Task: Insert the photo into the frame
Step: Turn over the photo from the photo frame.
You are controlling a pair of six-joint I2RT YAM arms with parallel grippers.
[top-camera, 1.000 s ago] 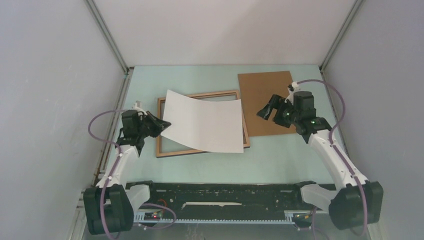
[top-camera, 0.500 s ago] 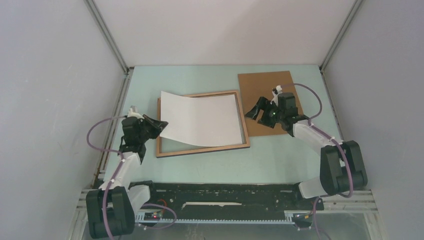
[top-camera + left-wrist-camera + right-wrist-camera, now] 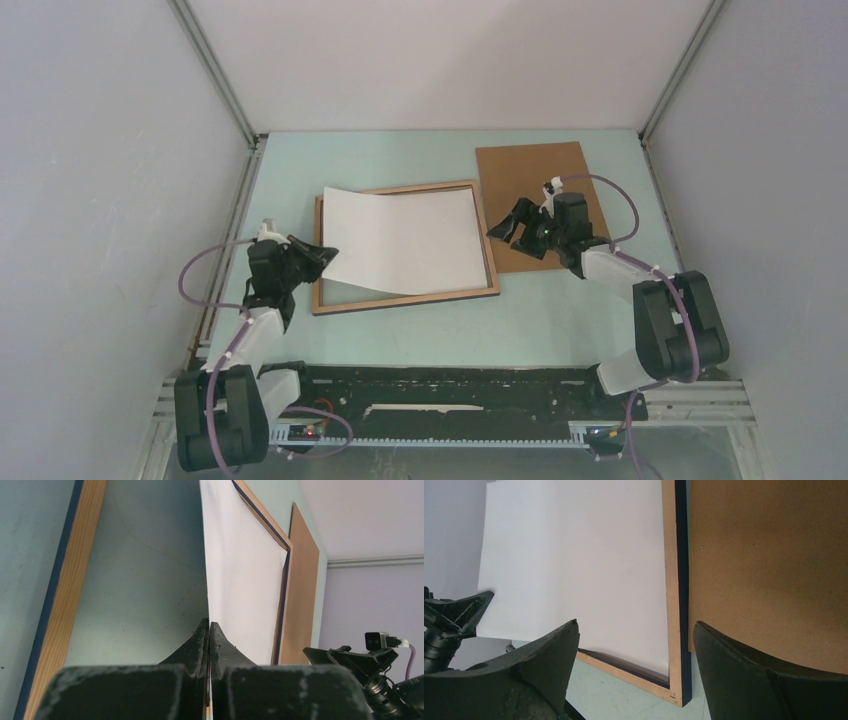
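Observation:
The photo (image 3: 405,238) lies white back up over the wood-brown frame (image 3: 408,297) in the middle of the table; its right part sits inside the rails and its left edge is lifted. My left gripper (image 3: 322,253) is shut on the photo's left edge; the left wrist view shows the sheet (image 3: 245,575) edge-on between the closed fingers (image 3: 220,645). My right gripper (image 3: 503,228) is open and empty, hovering at the frame's right rail (image 3: 670,585). The photo also shows in the right wrist view (image 3: 574,565). The printed side is hidden.
A plain brown backing board (image 3: 535,200) lies right of the frame, partly under my right gripper; it also shows in the right wrist view (image 3: 769,565). Grey walls enclose the green table (image 3: 400,155) on three sides. A black rail (image 3: 440,385) runs along the near edge.
The photo has moved left and settled lower, its right edge now inside the frame. My right gripper has moved left and down to the frame's right rail. The left gripper shifted slightly down.

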